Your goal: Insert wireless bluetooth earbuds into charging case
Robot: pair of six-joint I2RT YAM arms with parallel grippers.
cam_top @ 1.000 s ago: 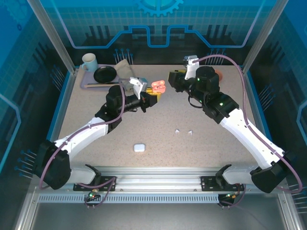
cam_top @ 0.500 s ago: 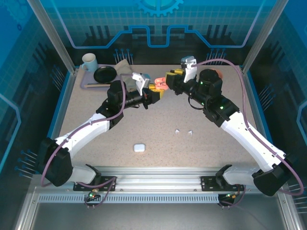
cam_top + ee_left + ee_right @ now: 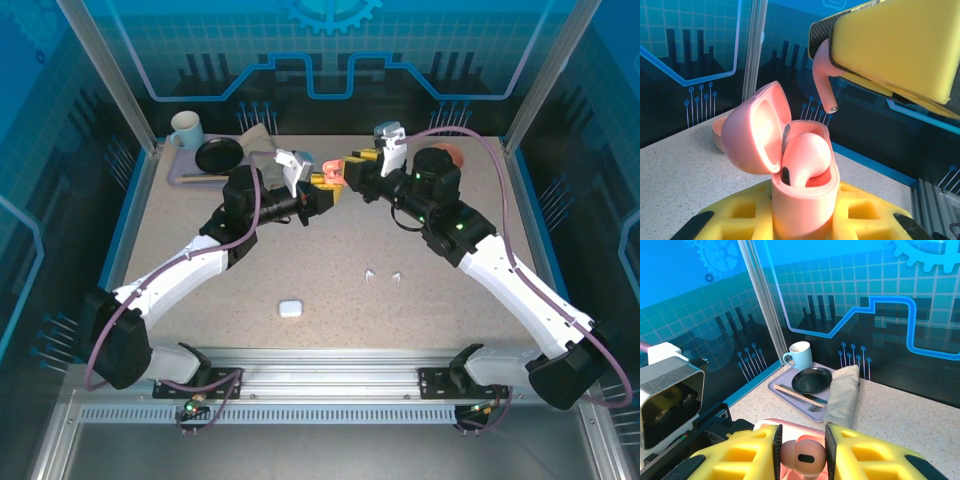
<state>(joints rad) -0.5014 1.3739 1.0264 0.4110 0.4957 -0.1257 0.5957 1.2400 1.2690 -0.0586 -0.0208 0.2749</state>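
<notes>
Holding the pink charging case upright, the left tool is closed narrowly on the case's lower body, with a yellow pad on either side. The case is held above the bench. Its lid is hinged open and leans back toward the left in the left wrist view. Inside the case a seated pink earbud rests in its socket with its rounded head up.

Just above the case, the right tool grips the held pink earbud by its head between its yellow pads. The bud's stem points down toward the open mouth of the case. The stem tip hangs slightly to the right of the seated bud and does not touch it or the case.

Well apart from the case, toward the arm bases and a little to its right, the first white earbud and the second white earbud lie near each other on the bench. Nearer the bases again, a little to the case's left, sits a small white case.

Left of the pink case, at the bench's far side, a tray carries a mug, a black plate and a fork. A folded cloth lies at the side of the tray nearer the case.
</notes>
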